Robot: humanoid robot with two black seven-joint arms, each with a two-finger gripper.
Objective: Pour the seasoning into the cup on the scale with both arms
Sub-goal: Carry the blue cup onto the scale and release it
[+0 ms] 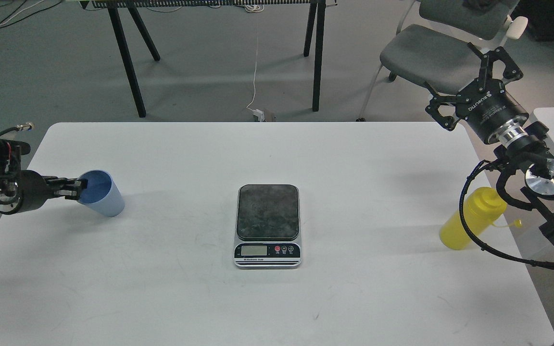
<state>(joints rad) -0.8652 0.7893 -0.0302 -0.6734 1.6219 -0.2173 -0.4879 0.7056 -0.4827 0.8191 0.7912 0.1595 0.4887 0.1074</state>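
Note:
The light blue cup (101,194) is held just above the table's left side, empty. My left gripper (76,188) comes in from the left and is closed on the cup's near-left rim. The scale (267,212) lies flat in the middle of the table with nothing on its dark platform. The yellow seasoning bottle (467,221) stands near the right edge; its nozzle is hidden behind my right arm, and its tethered cap (516,222) sticks out. My right gripper (459,72) is open and empty, raised well above and behind the bottle.
The white table (277,298) ends just right of the bottle. A black cable (469,235) from my right arm loops across the front of the bottle. A grey chair (426,53) and black table legs (318,57) stand behind the table.

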